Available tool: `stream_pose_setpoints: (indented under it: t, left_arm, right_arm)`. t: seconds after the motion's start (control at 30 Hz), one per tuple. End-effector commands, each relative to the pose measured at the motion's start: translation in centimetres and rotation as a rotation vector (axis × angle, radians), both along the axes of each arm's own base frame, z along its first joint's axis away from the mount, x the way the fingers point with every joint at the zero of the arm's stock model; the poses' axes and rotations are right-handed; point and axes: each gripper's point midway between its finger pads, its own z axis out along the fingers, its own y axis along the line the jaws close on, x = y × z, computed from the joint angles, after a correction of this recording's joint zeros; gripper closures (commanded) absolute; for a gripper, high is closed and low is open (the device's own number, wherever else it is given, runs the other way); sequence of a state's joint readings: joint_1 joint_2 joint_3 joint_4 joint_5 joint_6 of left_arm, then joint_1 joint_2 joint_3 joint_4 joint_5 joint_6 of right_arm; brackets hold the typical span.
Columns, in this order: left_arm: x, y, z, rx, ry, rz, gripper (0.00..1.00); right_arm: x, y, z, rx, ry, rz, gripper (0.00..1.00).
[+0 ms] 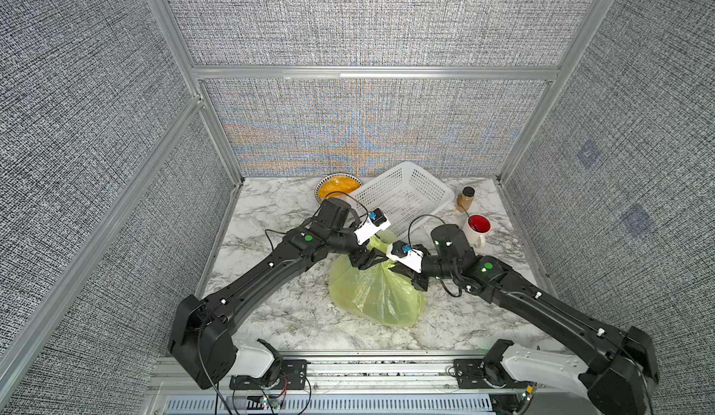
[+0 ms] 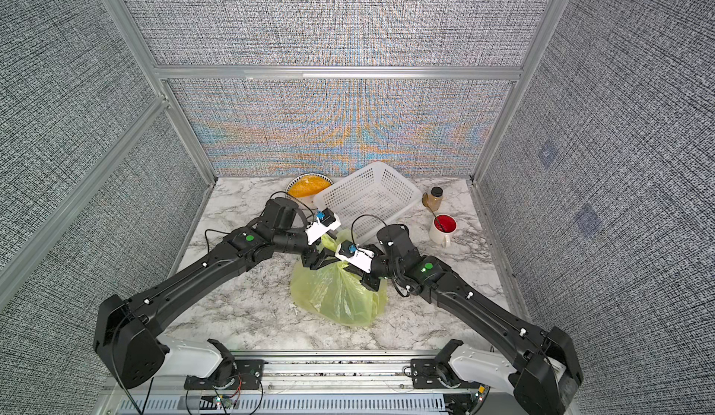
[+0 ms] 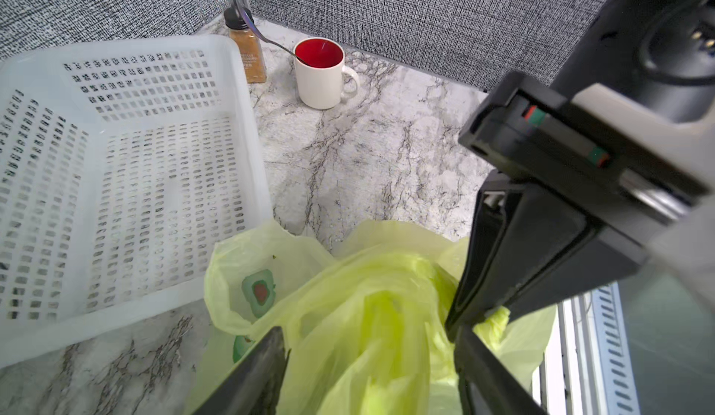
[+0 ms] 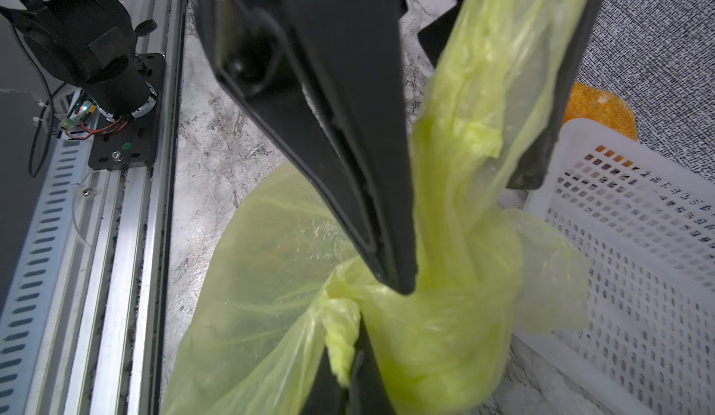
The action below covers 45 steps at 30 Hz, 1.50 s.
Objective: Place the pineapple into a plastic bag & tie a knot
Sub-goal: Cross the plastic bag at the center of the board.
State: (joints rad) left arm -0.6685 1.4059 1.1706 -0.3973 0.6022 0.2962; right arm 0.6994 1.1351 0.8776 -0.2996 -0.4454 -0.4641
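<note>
The yellow-green plastic bag lies bulging on the marble table in both top views, and both grippers meet over its top. The pineapple is hidden; only a dim dark mass shows through the film. The handle strips are wound into a bunched knot. My left gripper is open, its fingers standing either side of a raised handle strip without pinching it. My right gripper is shut on a twisted handle strip beside the knot.
A white perforated basket lies tilted just behind the bag, touching it. Left of the basket is a bowl of orange food. A spice jar and a white mug with a red inside and a spoon stand at the back right.
</note>
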Motion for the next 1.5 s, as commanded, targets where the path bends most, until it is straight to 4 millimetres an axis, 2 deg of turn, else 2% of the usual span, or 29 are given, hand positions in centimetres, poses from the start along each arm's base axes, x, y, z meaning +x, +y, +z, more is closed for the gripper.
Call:
stream_pose_setpoints:
  t: [0.0, 0.07, 0.17, 0.27, 0.37, 0.57, 0.8, 1.0, 1.17, 1.33, 1.47]
  left_arm:
    - [0.0, 0.4, -0.2, 0.03, -0.038, -0.062, 0.27]
    - [-0.1, 0.4, 0.0, 0.029, -0.037, -0.097, 0.24]
    - [-1.4, 0.2, -0.3, 0.035, -0.005, -0.201, 0.22]
    - [-2.6, -0.2, -0.9, 0.038, 0.045, -0.304, 0.22]
    - [-2.7, -0.5, -1.8, 0.065, 0.09, -0.363, 0.24]
    - [-2.4, -0.5, -2.7, 0.115, 0.128, -0.395, 0.47]
    - [-2.9, 0.4, -2.9, 0.146, 0.132, -0.391, 0.86]
    - [-2.0, -0.6, -0.9, 0.057, 0.098, -0.322, 1.0]
    - [-0.6, -1.9, 1.0, -0.073, 0.12, -0.194, 1.0]
    - [0.1, -1.9, 1.5, -0.148, 0.149, -0.067, 1.0]
    - [-0.4, -1.5, 1.5, -0.17, 0.193, -0.037, 1.0]
  right_arm:
    - [-0.2, 0.6, 0.6, 0.039, 0.003, 0.021, 1.0]
    - [-0.3, 0.6, 0.6, 0.043, 0.003, 0.024, 1.0]
    - [-0.3, 0.7, 0.5, 0.048, 0.007, 0.03, 1.0]
    - [-0.4, 0.8, 0.4, 0.048, 0.009, 0.035, 1.0]
    - [-0.4, 0.9, 0.3, 0.049, 0.013, 0.039, 1.0]
    - [-0.6, 0.8, 0.2, 0.042, 0.016, 0.043, 1.0]
    - [-1.0, 0.6, 0.4, 0.038, 0.014, 0.056, 1.0]
    - [-1.7, 1.3, 0.5, 0.031, 0.022, 0.1, 1.0]
    - [-1.6, 2.2, 0.2, 0.055, 0.023, 0.104, 1.0]
    - [-2.0, 3.1, -1.4, 0.048, 0.043, 0.115, 1.0]
    - [0.1, 2.9, -2.7, 0.018, 0.0, 0.02, 1.0]
